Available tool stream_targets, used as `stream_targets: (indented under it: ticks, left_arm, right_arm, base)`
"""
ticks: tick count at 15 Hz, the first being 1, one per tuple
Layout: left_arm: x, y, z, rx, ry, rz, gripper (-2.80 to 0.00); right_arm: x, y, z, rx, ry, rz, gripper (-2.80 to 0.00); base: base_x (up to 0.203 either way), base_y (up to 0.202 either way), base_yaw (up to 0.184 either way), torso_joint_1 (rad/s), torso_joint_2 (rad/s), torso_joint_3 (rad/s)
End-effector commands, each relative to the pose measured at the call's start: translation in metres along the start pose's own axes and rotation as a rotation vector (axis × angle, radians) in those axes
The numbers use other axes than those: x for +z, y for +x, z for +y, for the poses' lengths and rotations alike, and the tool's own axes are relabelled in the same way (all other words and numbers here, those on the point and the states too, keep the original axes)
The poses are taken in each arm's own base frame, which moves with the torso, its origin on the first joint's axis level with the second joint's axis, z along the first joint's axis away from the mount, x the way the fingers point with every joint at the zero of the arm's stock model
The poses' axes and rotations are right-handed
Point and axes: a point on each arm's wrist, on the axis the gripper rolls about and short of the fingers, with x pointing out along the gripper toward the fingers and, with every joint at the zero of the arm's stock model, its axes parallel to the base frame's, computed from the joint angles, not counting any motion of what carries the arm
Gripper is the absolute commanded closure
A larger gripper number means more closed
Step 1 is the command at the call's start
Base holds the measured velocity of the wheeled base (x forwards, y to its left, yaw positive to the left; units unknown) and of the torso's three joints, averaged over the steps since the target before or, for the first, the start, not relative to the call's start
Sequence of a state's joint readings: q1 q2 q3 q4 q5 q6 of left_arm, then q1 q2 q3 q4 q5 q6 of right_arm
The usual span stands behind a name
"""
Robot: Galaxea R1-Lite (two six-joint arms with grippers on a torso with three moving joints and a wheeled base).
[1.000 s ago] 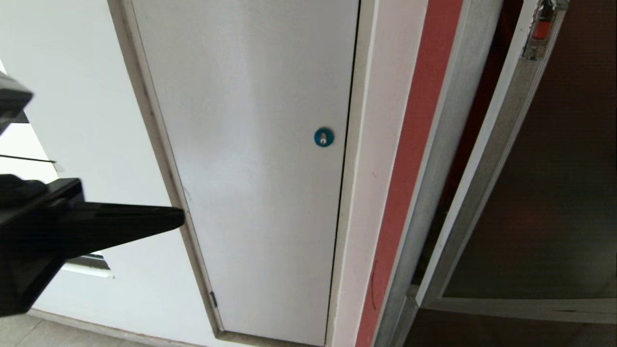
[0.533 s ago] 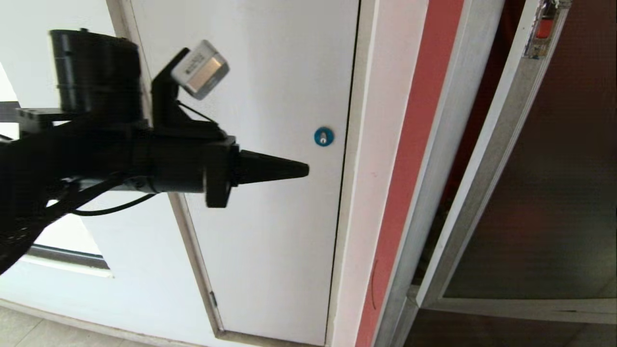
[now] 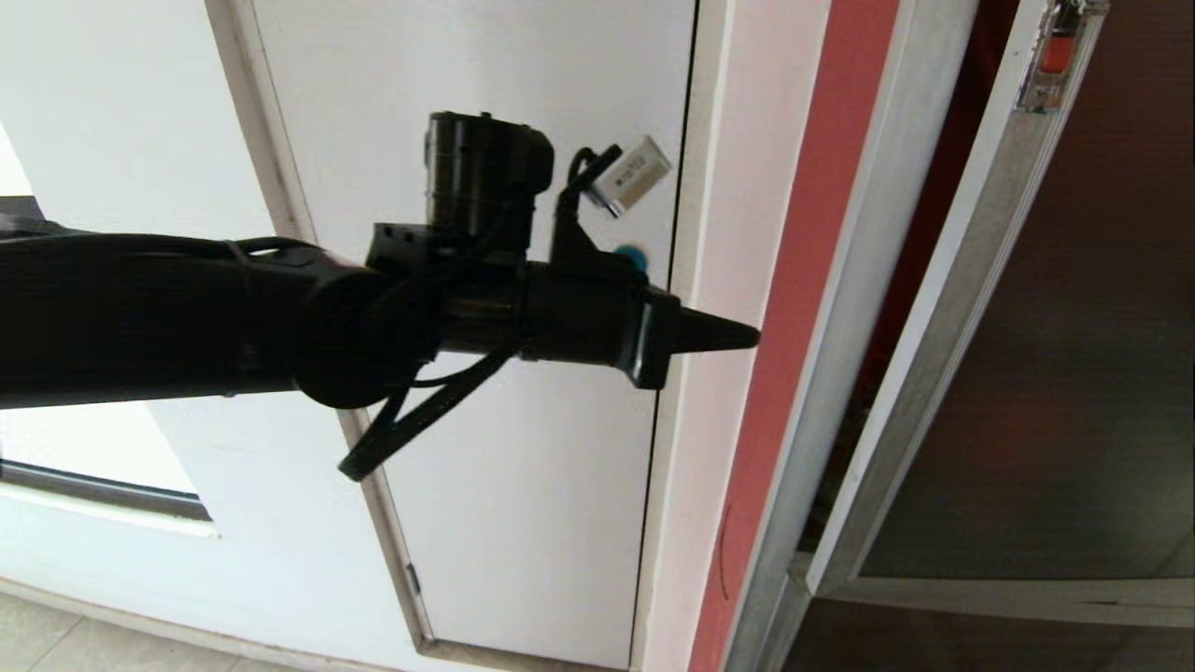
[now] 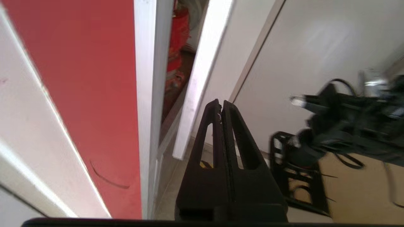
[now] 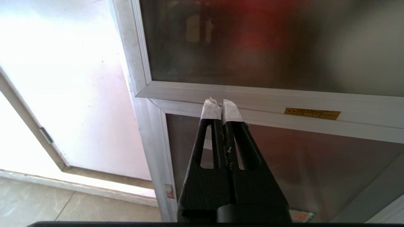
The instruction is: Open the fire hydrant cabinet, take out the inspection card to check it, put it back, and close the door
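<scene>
The door (image 3: pixel 1027 373) of the fire hydrant cabinet (image 3: pixel 896 187) stands ajar, its silver frame edge swung out from the cabinet's frame, leaving a narrow dark gap between the two. In the left wrist view that gap lies just ahead of the left gripper (image 4: pixel 221 104) and slightly to one side, with red parts of the interior showing through it. The left gripper's fingers (image 4: pixel 233 132) are pressed together and hold nothing. In the head view the left gripper (image 3: pixel 742 334) points level toward the door, its tip over the red wall strip (image 3: pixel 794 280), short of the cabinet frame and apart from the door edge. Behind the arm sits the grey-white panel (image 3: pixel 523 513); its blue lock (image 3: pixel 632 253) peeks out just above the wrist. The door's latch with the orange-red button (image 3: pixel 1055 51) is well above the fingers. The right gripper (image 5: pixel 221 102) has its white-tipped fingers together, empty, facing the middle crossbar of the door frame. The inspection card is not seen.
</scene>
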State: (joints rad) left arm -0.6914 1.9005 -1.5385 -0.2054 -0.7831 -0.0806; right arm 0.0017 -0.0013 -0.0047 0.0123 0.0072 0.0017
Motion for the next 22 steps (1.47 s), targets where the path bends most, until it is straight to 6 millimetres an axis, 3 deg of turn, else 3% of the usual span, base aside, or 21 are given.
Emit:
stream_targets:
  ticks: [1,11,22]
  left_arm:
    - [-0.016,0.029,0.014,-0.017,0.001,0.019,0.0]
    - [-0.026,0.095,0.015,0.058,0.071,-0.044,0.0]
    - [-0.041,0.13,0.025,0.13,0.151,-0.071,0.0]
  right_arm:
    - [0.0,0.0,0.0,0.001,0.0,-0.002,0.0]
    - [0.0,0.0,0.0,0.002,0.0,-0.002,0.0]
    - [0.0,0.0,0.0,0.002,0.0,-0.002,0.0]
  base:
    - [0.0,0.0,0.0,0.0,0.0,0.0]
    - [0.0,0.0,0.0,0.0,0.0,0.0]
    - [0.0,0.0,0.0,0.0,0.0,0.0]
